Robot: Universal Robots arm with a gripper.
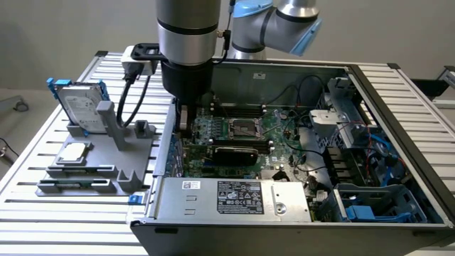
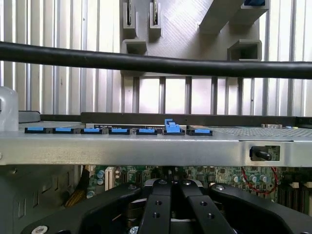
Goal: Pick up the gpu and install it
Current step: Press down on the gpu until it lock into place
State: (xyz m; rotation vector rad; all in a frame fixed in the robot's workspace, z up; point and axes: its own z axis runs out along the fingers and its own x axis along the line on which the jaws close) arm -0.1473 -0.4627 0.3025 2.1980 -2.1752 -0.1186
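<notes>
— How far along are we, starting from the exterior view's left?

— On the gray holder point(image 1: 106, 160) we see the hard drive point(image 1: 80, 109) and the small chip point(image 1: 73, 153). The gpu point(image 1: 235, 154) stands inside the computer case point(image 1: 284, 64), on the green board point(image 1: 284, 125), so we judge the pick-up done and the card in or near its slot. We cannot tell whether it is fully seated.

— And the gripper point(image 1: 186, 125)?

— It is down inside the case at the wall nearest the holder, near the card's holder-side end. From the wrist, its fingers point(image 2: 157, 214) are pressed together, and we see nothing between them.

— Anything on the case's wall?

— A row of blue clips, one point(image 2: 169, 127) raised.
</notes>
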